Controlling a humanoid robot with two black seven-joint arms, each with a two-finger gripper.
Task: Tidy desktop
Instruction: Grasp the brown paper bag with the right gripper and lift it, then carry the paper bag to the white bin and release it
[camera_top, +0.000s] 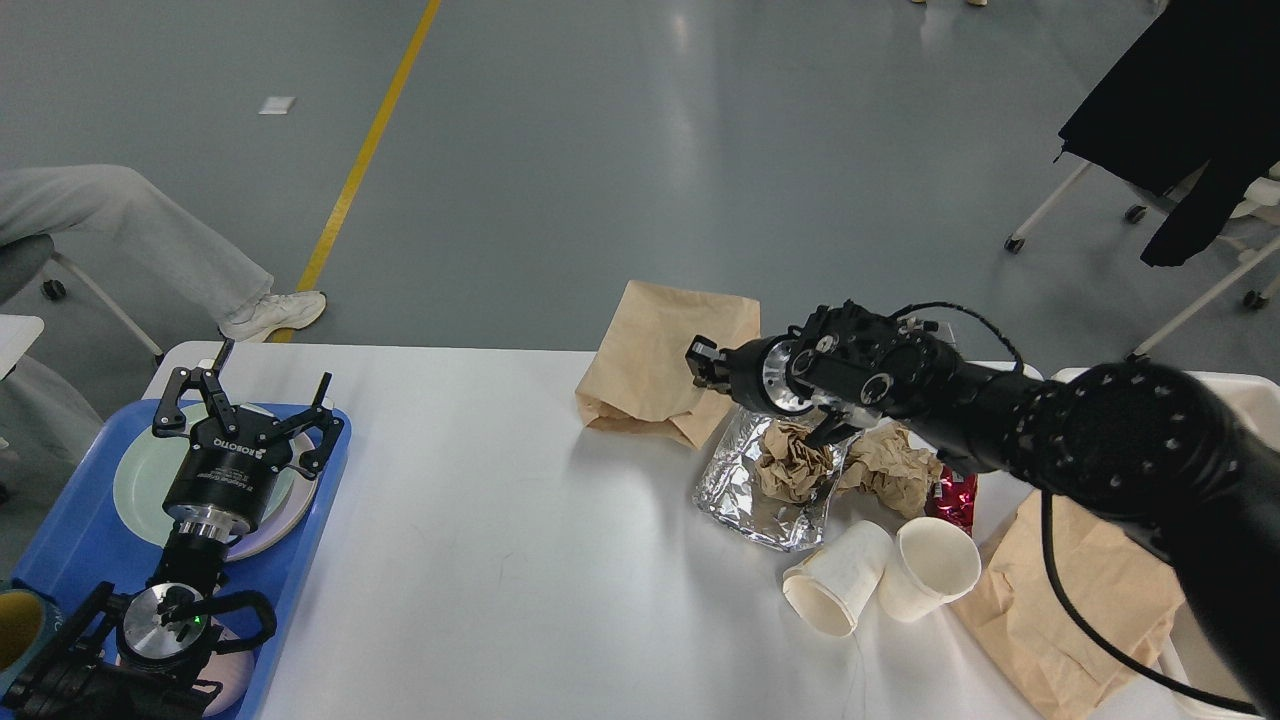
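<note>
The left arm rises from the lower left corner, its wrist upright, and the left gripper (245, 400) points away with both fingers spread wide. The right arm reaches in from the right edge, stretched leftward, and the right gripper (703, 362) is seen end-on, its fingers indistinguishable.

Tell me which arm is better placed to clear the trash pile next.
The right. Its pincer grips the brown paper bag, beside the foil and cups; the left pincer hangs open over the blue tray.
</note>
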